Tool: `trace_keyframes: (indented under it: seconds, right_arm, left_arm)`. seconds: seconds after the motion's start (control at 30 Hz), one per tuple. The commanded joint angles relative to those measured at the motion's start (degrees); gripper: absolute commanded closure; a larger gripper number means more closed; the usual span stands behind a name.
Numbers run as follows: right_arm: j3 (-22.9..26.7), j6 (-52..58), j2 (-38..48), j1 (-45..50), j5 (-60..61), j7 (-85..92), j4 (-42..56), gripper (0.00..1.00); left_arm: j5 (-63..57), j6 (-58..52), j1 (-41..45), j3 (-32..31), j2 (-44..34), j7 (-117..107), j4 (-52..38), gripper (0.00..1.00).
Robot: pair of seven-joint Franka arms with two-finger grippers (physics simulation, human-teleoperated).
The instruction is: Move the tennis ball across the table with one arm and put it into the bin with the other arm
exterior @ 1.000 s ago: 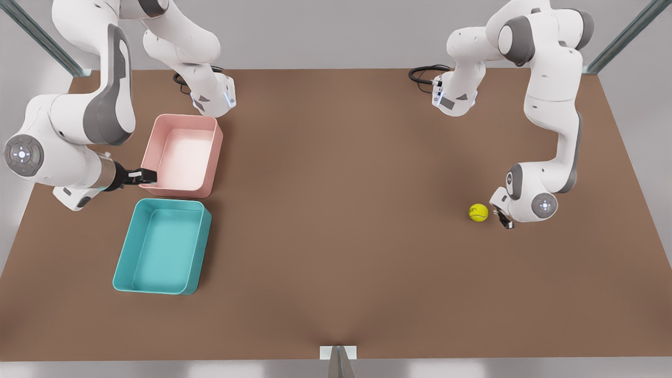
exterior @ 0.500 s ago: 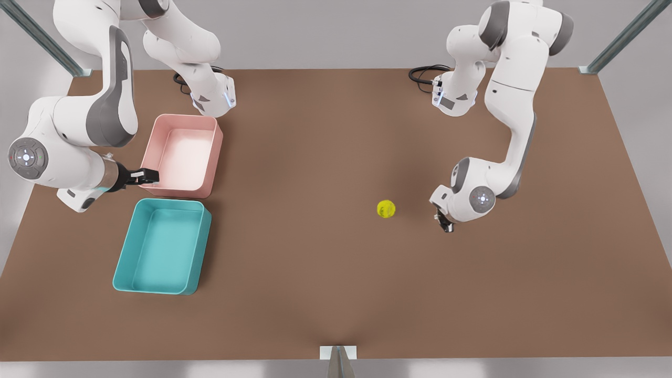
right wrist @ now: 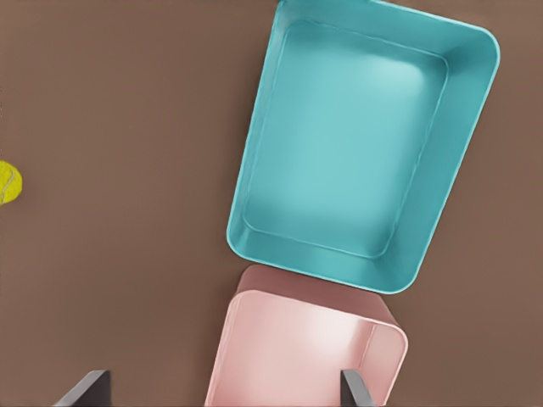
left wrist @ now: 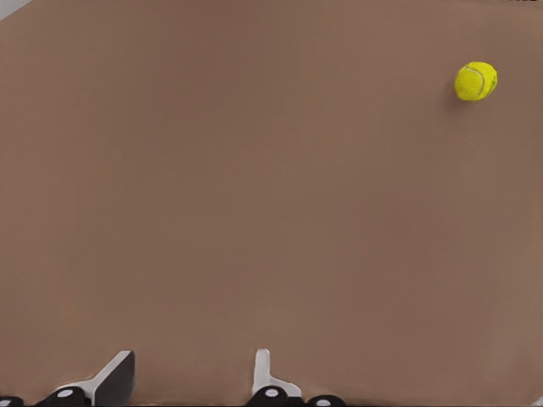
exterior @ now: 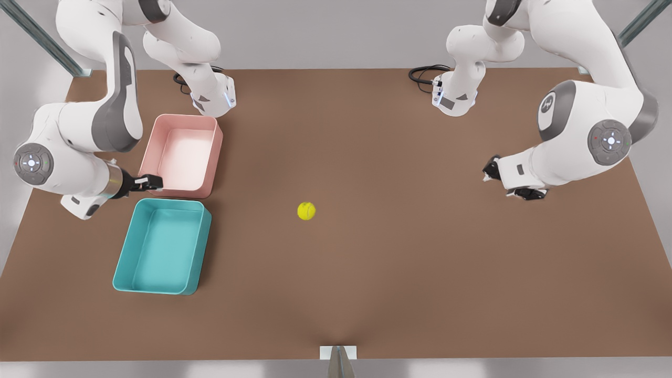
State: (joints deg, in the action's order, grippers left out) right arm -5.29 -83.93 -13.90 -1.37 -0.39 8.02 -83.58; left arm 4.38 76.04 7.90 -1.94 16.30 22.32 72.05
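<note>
We found the tennis ball (exterior: pixel 306 211) lying free on the table (exterior: pixel 367 131), a little left of centre in the front view, with neither gripper touching it. It sat well apart from both arms, though somewhat nearer the bin (exterior: pixel 206 236) than the arm at the frame's right.

The left gripper (left wrist: pixel 188 377) belonged to that arm at the right of the front view. Its wrist camera showed its two fingers spread apart with nothing between them, and the ball far off across the bare brown surface. We judged this arm's share of the work, sending the ball across, to be largely done, given where the ball lay.

The right gripper (exterior: pixel 152 182) hung at the left of the front view, just beside the near wall of the pink tray (exterior: pixel 216 157) and above the far end of the teal bin. Its fingers were wide apart and empty — its camera looked down on both trays, with the ball at the edge of the view.

What remained, as we judged it, was the second half: the right gripper had to reach the ball, close on it, carry it over and release it into the teal bin — not the pink tray beside it. The bin held nothing.
</note>
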Motion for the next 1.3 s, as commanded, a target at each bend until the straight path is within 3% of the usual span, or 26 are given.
trace_keyframes:
  seconds: [0.0,0.1,0.2,0.43,0.87,1.27]
  right_arm:
    - [-0.2,-6.1,-1.8,5.2,0.0,-9.3,1.0,0.00]
    - [-0.2,-7.7,-14.1,13.8,0.5,-34.8,11.6,0.00]
    - [-0.2,-15.4,-20.0,19.6,0.4,-45.4,12.3,0.00]
    - [-0.2,-24.8,-22.0,26.1,0.4,-59.6,6.4,0.00]
    - [-0.2,-36.2,-18.4,30.1,0.0,-63.0,-6.7,0.00]
    - [-0.2,-40.5,-25.1,31.1,-0.3,-62.9,-7.3,0.00]
  left_arm:
    - [0.2,-6.3,0.3,-0.3,0.1,-51.6,0.0,0.00]
    - [-0.2,-2.0,0.2,-0.6,0.5,-50.3,0.2,0.00]
    - [-0.3,-1.9,-0.2,-0.6,0.8,-49.0,0.3,0.00]
    - [-1.1,-1.1,-0.3,-0.5,0.8,-48.9,0.3,0.00]
    - [-1.1,-0.8,-0.3,-0.6,1.3,-48.9,0.3,0.00]
    - [-1.7,-0.8,-0.2,-0.6,1.5,-48.9,0.3,0.00]
